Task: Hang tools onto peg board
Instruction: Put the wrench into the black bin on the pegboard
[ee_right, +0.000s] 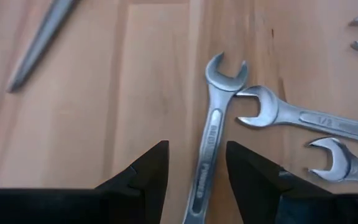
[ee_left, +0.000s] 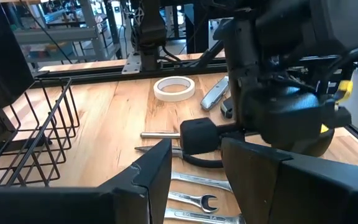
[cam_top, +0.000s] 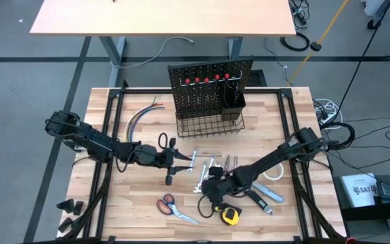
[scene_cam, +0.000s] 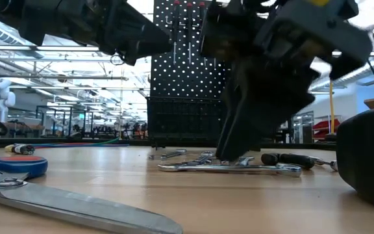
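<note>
Several silver wrenches (cam_top: pixel 202 169) lie flat on the wooden table in front of the peg board (cam_top: pixel 208 88), a black perforated panel bearing red-handled tools (cam_top: pixel 207 80). My right gripper (ee_right: pixel 194 180) is open and points steeply down over them. Its fingers stand on either side of one wrench's shaft (ee_right: pixel 207 149), just above it. In the low view its fingers (scene_cam: pixel 232 140) reach down close to the wrenches (scene_cam: pixel 239 168). My left gripper (cam_top: pixel 179 167) hovers open and nearly level to the left of the wrenches, nothing between its fingers (ee_left: pixel 157 180).
Orange-handled scissors (cam_top: pixel 175 207) and a yellow tape measure (cam_top: pixel 230 215) lie near the front edge. A utility knife (cam_top: pixel 271 196) and a white tape roll (ee_left: pixel 174 88) lie to the right. A wire basket (cam_top: pixel 208 125) and black cup (cam_top: pixel 233 102) stand at the board; coloured wires (cam_top: pixel 141 115) lie at the far left.
</note>
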